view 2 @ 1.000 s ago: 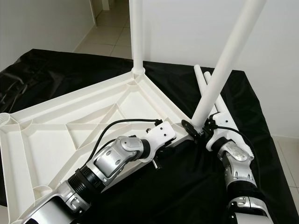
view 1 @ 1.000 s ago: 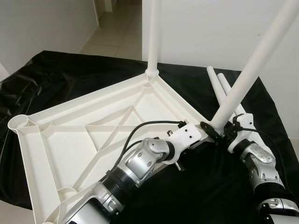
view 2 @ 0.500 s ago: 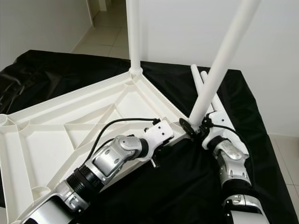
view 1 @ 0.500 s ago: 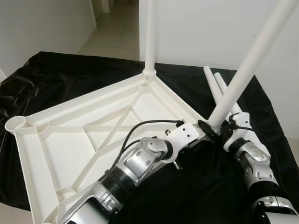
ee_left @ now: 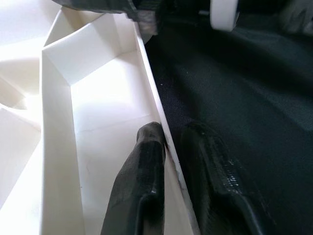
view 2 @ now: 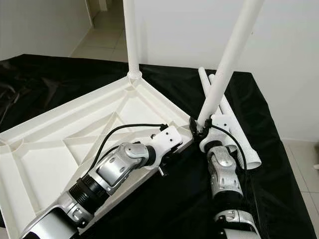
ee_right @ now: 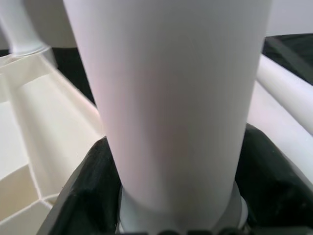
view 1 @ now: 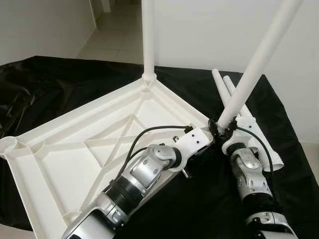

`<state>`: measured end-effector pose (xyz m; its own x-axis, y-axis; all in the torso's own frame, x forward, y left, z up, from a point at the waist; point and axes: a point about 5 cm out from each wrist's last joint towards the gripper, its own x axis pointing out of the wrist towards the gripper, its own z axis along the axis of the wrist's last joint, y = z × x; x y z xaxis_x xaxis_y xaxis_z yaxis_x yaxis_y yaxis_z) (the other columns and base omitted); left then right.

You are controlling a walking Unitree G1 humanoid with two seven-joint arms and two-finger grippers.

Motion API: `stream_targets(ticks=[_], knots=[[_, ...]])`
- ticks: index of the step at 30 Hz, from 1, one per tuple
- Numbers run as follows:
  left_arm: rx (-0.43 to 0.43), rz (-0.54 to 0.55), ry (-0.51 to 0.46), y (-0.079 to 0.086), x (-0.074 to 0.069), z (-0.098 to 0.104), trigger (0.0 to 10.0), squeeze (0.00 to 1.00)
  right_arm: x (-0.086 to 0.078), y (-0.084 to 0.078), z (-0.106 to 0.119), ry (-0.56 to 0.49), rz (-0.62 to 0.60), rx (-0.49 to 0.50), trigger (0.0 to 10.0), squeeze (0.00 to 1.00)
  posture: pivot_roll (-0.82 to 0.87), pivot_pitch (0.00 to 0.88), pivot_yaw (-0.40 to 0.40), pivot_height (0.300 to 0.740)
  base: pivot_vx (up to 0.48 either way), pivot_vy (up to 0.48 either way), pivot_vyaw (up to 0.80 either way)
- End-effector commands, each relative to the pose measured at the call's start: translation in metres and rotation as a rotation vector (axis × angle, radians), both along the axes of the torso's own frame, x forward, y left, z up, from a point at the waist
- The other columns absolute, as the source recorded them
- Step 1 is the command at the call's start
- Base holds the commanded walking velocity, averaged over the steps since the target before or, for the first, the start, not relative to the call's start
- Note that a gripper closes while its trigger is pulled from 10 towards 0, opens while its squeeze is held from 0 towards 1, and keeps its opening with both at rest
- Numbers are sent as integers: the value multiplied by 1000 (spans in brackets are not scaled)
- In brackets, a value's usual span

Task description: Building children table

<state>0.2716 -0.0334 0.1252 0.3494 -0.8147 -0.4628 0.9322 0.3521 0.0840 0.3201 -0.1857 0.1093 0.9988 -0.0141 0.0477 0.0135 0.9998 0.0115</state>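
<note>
A white plastic tabletop lies upside down on a black cloth. One white leg stands upright in its far corner. My right gripper is shut on a second white leg, which leans to the right with its lower end at the tabletop's right corner. In the right wrist view this leg sits between the black fingers. My left gripper is shut on the tabletop's rim just beside that corner, one finger inside and one outside.
Two more white legs lie side by side on the black cloth right of the tabletop. Open sockets show at the left corner and near corner. A white wall stands behind, and a tiled hallway at the back left.
The head camera has shifted, so the whole scene sits further left. The held leg's lower end has come slightly closer to the tabletop's right corner. Both grips are unchanged.
</note>
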Motion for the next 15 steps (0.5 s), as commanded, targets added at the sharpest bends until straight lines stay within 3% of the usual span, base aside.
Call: stream_targets(ticks=[1,6,9,15], knots=[[28,-116,127,-10,-20,-20,10000,0,0,11,-3,24,-51,28,10000,0,-68,36,17,740,0,0,0],[28,-119,126,-10,-20,-20,10000,0,-1,22,-1,17,-114,66,10000,0,-68,37,16,740,0,0,0],[28,-119,125,-10,-21,-20,10000,0,-4,42,1,26,-121,93,10000,0,-63,37,13,740,0,0,0],[28,-118,126,-10,-21,-20,10000,0,-8,47,0,47,-131,88,10000,0,-63,38,11,740,0,0,0]])
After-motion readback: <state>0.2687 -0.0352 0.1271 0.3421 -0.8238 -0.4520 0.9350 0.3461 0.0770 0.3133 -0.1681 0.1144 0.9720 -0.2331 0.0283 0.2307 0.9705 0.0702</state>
